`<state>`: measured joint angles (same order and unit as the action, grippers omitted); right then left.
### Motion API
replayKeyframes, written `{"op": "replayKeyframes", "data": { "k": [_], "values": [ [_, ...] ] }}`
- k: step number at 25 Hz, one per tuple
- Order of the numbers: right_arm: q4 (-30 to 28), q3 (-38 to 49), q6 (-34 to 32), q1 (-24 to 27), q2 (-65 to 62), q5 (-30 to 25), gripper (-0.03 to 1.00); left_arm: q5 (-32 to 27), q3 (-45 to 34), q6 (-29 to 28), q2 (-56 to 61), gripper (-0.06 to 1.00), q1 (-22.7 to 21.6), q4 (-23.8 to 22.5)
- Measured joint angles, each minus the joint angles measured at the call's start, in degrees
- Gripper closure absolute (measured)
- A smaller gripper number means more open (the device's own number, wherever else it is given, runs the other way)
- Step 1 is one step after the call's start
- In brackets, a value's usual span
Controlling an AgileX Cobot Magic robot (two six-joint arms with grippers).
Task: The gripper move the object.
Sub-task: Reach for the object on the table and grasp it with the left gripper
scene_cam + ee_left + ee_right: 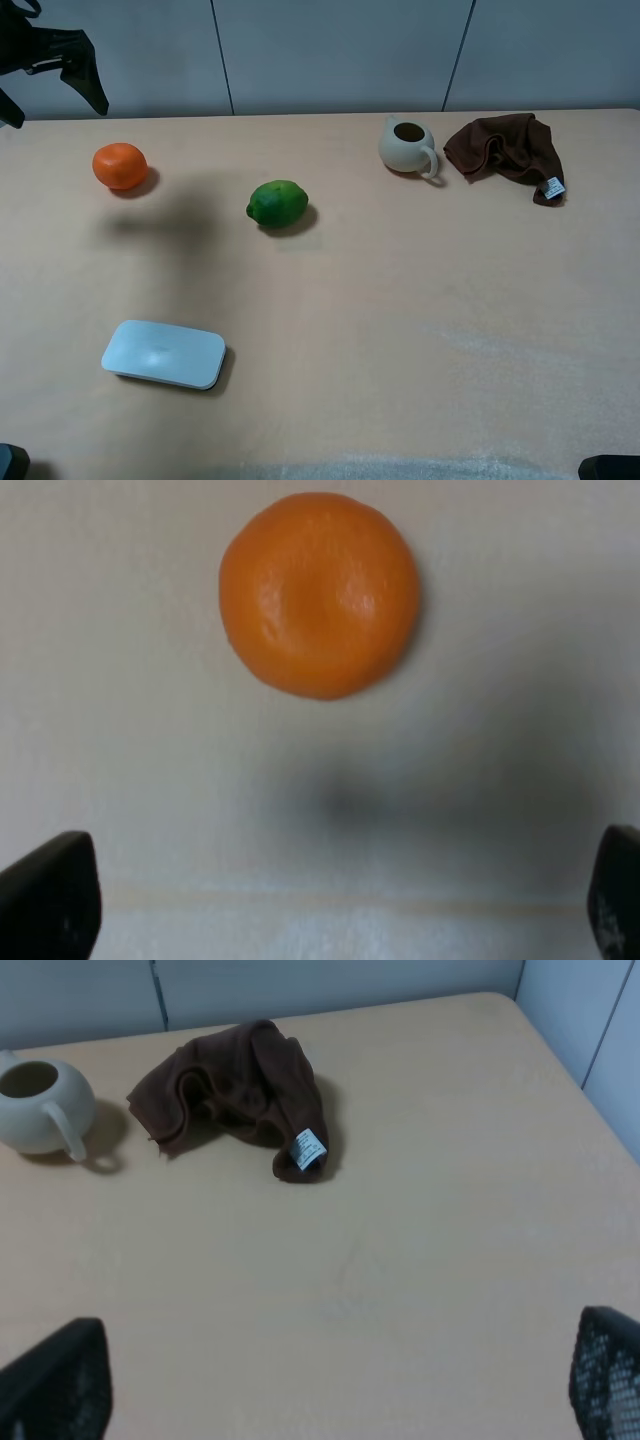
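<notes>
Right gripper [330, 1380]: black, its two mesh-textured fingertips [55, 1380] sit in the lower corners of its wrist view, spread wide with nothing between them but bare table.
Table [400, 330]: a pale tan, matte top carrying everything else.
Flat white case [163, 354]: a rounded rectangular box at the lower left of the high view, lying flat and closed, so its contents cannot be told.
Green lime [278, 203]: a round glossy fruit left of centre, alone and apart from the other things.
Orange fruit [120, 165]: the round, smooth-skinned, bright orange fruit rests on the table at the upper left, well left of the lime; in the left wrist view [320, 593] it lies in the upper middle, untouched.
Cream teapot [407, 146]: a squat ceramic pot at the upper right, lidless, handle toward the cloth; only a dark interior shows.
Brown cloth [505, 147]: a crumpled dark towel with a small white tag, just right of the teapot.
Left gripper [52, 95]: a black claw in the top left corner, raised above the fruit, its fingers [45, 895] splayed apart and grasping nothing.
</notes>
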<state>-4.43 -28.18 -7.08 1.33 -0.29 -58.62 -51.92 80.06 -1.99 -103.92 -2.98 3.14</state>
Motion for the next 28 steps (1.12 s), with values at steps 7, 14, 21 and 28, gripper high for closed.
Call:
{"op": "replayKeyframes", "data": {
  "k": [7, 14, 21, 28],
  "values": [
    [0.00, 0.00, 0.00, 0.00, 0.00, 0.00, 0.27, 0.72, 1.46, -1.96, -5.77, -0.05, 0.57, -1.58],
    [0.00, 0.00, 0.00, 0.00, 0.00, 0.00, 0.27, 1.13, 4.75, -4.93, -10.80, -0.05, 2.55, -5.81],
    [0.00, 0.00, 0.00, 0.00, 0.00, 0.00, 0.27, 2.12, 7.91, -7.06, -15.53, -0.05, 3.64, -7.34],
    [0.00, 0.00, -0.06, 0.00, 0.00, -0.06, 0.27, 4.66, 10.65, -7.58, -21.00, -0.05, 4.76, -7.47]
  ]
}}
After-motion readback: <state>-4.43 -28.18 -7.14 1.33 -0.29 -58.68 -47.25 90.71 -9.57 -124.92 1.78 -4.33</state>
